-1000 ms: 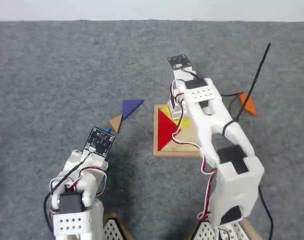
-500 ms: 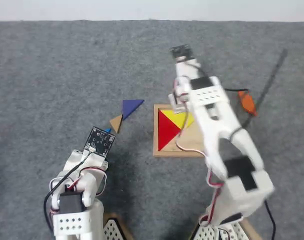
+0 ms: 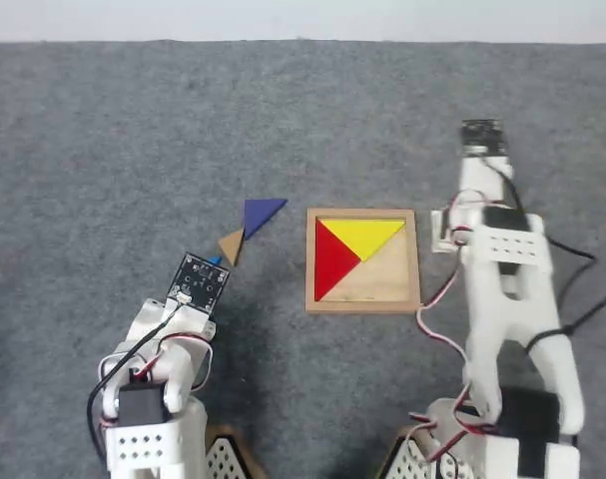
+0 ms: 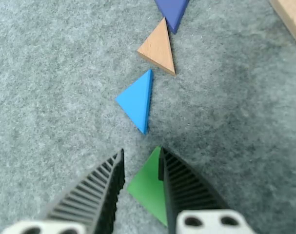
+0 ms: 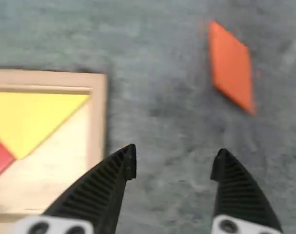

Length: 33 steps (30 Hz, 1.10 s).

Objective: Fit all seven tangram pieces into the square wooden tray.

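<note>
Square wooden tray (image 3: 413, 261) at mid-table on grey carpet (image 3: 133, 130), with red triangle (image 3: 329, 261) filling its left side and yellow triangle (image 3: 362, 236) along its far edge, the two touching. Left of the tray, strung in a line toward the near left: dark blue triangle (image 3: 259, 213), tan triangle (image 3: 231, 244), light blue triangle (image 4: 137, 101), green piece (image 4: 150, 183). Left gripper (image 4: 141, 152) narrowly parted, low over the green piece, one finger across it. Right gripper (image 5: 176, 152) spread wide above carpet just right of the tray, holding nothing. Orange parallelogram (image 5: 230, 66) flat on the carpet, apart from the tray.

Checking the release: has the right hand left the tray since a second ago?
Yes. The right hand swung from over the tray to beyond its right edge.
</note>
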Available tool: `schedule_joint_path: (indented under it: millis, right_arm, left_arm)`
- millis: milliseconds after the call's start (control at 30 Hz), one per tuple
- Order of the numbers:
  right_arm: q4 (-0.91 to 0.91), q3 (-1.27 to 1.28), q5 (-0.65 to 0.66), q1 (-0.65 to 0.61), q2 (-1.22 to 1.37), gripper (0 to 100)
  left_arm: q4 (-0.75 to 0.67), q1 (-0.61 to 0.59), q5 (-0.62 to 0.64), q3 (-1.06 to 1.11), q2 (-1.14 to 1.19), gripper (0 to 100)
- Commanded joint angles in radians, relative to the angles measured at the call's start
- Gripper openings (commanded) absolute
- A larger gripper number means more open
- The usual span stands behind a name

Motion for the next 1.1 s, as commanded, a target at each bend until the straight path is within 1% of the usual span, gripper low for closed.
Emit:
schedule_joint_path:
  millis: [0, 67, 133, 267, 333, 433, 533, 700, 833, 1000, 1067]
  right_arm:
    - [-0.024, -0.021, 0.072, 0.048, -0.051, 25.5]
    - [-0.028, -0.072, 0.094, 0.048, -0.028, 24.6]
    - [-0.012, -0.167, 0.081, 0.047, 0.042, 24.7]
    - [0.065, -0.419, 0.046, 0.053, 0.286, 24.8]
    - [0.076, -0.532, 0.046, 0.074, 0.406, 24.9]
    - [0.076, -0.675, 0.049, 0.070, 0.564, 24.9]
    - [0.081, -0.783, 0.098, 0.039, 0.671, 24.9]
    - [0.077, -0.848, 0.140, 0.022, 0.789, 24.9]
    - [0.091, -0.864, 0.138, 0.048, 0.832, 24.6]
    - [0.203, -0.864, 0.132, 0.082, 0.842, 24.5]
    - [0.242, -0.864, 0.132, 0.090, 0.843, 23.0]
  left_arm:
    - [0.005, -0.003, -0.006, -0.007, -0.020, 11]
    - [0.005, -0.003, -0.006, -0.007, -0.020, 11]
    - [0.005, -0.003, -0.006, -0.007, -0.020, 11]
    - [0.005, -0.003, -0.006, -0.007, -0.020, 11]
    - [0.005, -0.003, -0.006, -0.007, -0.020, 11]
    - [0.005, -0.003, -0.006, -0.007, -0.020, 11]
    - [0.005, -0.003, -0.006, -0.007, -0.020, 11]
    - [0.005, -0.003, -0.006, -0.007, -0.020, 11]
    - [0.000, -0.003, -0.006, -0.007, -0.020, 11]
    - [-0.002, -0.002, -0.006, -0.007, -0.020, 11]
    - [-0.002, -0.002, -0.006, -0.007, -0.020, 11]
